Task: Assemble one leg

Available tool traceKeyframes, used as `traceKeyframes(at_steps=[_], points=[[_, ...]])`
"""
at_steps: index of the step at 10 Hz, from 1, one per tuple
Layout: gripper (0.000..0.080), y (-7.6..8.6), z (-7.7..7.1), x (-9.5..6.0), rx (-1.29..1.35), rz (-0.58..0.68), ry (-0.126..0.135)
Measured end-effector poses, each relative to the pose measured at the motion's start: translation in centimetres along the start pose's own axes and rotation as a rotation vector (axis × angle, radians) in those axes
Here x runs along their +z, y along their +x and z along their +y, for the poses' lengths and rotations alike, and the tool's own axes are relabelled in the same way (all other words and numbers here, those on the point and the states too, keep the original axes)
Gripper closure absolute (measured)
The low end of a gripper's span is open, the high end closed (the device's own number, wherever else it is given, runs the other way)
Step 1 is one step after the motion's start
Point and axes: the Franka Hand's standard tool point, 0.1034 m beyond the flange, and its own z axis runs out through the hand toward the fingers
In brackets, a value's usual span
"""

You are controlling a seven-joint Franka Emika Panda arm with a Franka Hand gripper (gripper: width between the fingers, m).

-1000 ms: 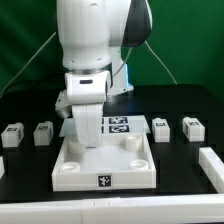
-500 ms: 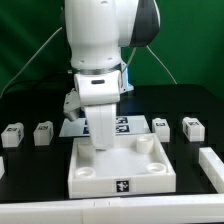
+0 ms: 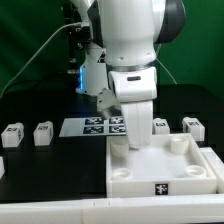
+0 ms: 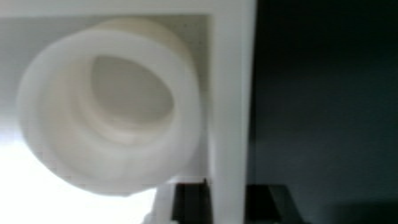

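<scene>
My gripper [image 3: 133, 143] is shut on the back wall of the large white square tray [image 3: 135, 178], which lies on the black table at the exterior view's right. In the wrist view the tray's wall [image 4: 228, 80] runs between my dark fingers [image 4: 267, 205], and one round corner socket [image 4: 111, 110] lies beside it. My gripper [image 4: 226, 200] shows near the middle of the exterior view. Small white tagged legs stand loose on the table: two at the exterior view's left [image 3: 12, 135] [image 3: 43, 132] and two at the right behind the tray [image 3: 161, 126] [image 3: 192, 127].
The marker board [image 3: 95, 125] lies flat behind the tray, left of my arm. A white rail [image 3: 50, 212] runs along the table's front edge. A small white piece [image 3: 2, 166] shows at the left edge.
My gripper has slid the tray along the table toward the exterior view's right, from in front of the marker board to the right side. The legs have not moved.
</scene>
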Motion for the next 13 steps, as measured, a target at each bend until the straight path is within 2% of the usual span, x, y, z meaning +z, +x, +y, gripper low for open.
traceKeyframes(at_steps=[4, 7, 8, 10, 13], points=[[0.0736, 0.1, 1.6, 0.4, 0.049, 0.009, -0.013], [0.0735, 0.2, 1.7, 0.4, 0.107, 0.004, -0.015], [0.0735, 0.2, 1.7, 0.4, 0.115, 0.006, -0.027], [0.0736, 0.3, 1.6, 0.5, 0.153, 0.021, -0.077], [0.0736, 0.3, 1.6, 0.5, 0.154, 0.021, -0.075]])
